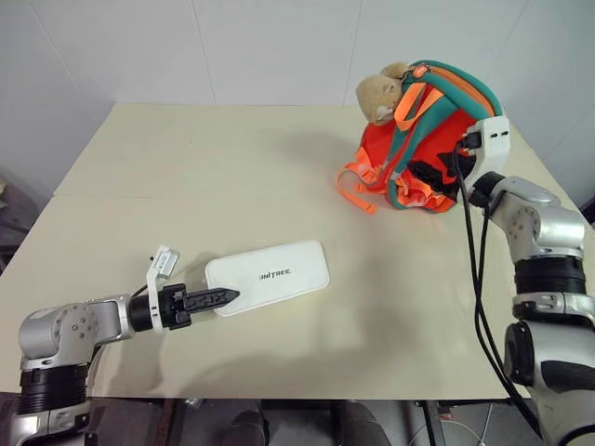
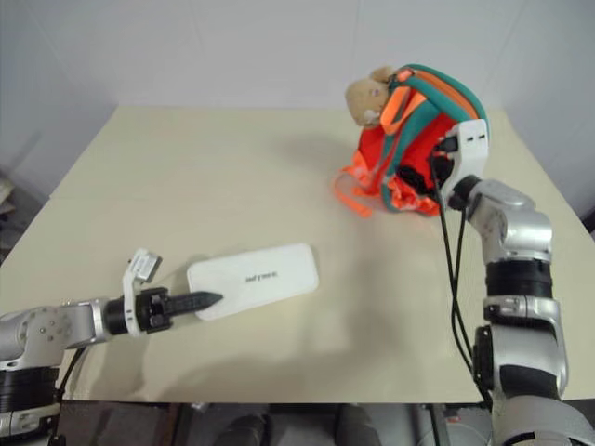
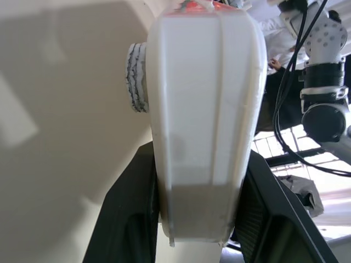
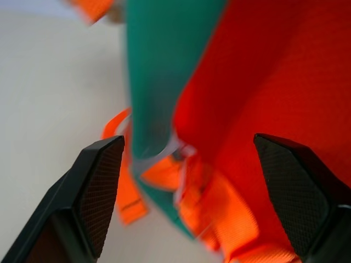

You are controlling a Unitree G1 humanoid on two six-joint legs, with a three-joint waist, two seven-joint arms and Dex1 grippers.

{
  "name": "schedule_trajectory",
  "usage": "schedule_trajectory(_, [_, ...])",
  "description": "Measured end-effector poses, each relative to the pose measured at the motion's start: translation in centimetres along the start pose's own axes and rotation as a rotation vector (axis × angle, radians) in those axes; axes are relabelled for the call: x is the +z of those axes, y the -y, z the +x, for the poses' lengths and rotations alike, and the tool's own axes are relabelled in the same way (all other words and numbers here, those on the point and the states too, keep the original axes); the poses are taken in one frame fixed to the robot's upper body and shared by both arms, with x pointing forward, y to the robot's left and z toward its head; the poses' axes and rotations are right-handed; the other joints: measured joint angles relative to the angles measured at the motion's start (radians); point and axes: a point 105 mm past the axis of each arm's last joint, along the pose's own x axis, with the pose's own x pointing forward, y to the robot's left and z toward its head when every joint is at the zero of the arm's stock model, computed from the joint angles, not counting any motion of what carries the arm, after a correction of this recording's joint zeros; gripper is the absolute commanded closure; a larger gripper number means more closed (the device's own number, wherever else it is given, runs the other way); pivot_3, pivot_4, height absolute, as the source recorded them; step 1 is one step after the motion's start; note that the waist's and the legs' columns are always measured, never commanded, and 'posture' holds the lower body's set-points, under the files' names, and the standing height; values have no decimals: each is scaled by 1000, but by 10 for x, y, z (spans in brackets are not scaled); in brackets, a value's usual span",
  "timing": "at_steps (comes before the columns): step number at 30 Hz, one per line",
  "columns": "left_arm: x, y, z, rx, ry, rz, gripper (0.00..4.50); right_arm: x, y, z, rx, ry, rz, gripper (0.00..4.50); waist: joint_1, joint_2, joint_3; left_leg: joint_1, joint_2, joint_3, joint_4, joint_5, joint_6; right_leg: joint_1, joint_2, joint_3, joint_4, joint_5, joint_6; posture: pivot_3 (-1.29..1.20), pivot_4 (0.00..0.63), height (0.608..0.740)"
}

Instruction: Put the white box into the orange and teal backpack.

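Observation:
The white box [image 1: 274, 274], flat with small dark lettering, lies at the table's front left. My left gripper [image 1: 228, 296] is shut on its near end. In the left wrist view the box [image 3: 200, 109] sits clamped between both black fingers [image 3: 129, 219]. The orange and teal backpack [image 1: 423, 139] stands upright at the back right, with a tan plush toy [image 1: 379, 93] on top. My right gripper [image 4: 186, 141] is open right against the backpack's near right side. A teal strap [image 4: 159, 66] and orange fabric [image 4: 263, 71] lie between its spread fingers [image 4: 101, 186].
Loose orange webbing straps [image 1: 358, 190] trail from the backpack's left side onto the beige table [image 1: 232, 167]. Black cables [image 1: 476, 279] hang along my right arm. A white wall stands behind the table's far edge.

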Motion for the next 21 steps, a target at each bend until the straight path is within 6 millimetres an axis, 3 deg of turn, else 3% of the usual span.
schedule_trajectory(9, [-6,0,-6,14,23,-15,3084,7,-33,36,92,38,121,0,-17,0,0,0,1,0,-1,0,0,0,0,0,1,0,0,0,150,740])
schedule_trajectory(17, [-10,-3,-13,27,46,-10,3084,6,-47,55,92,58,99,0,-29,0,0,1,1,2,-1,0,0,0,0,0,2,0,0,0,150,740])
schedule_trajectory(21, [-10,-4,-14,30,56,1,3084,-3,-49,62,58,78,83,964,-34,1,0,1,1,2,-1,0,0,0,0,0,2,0,0,0,150,740])
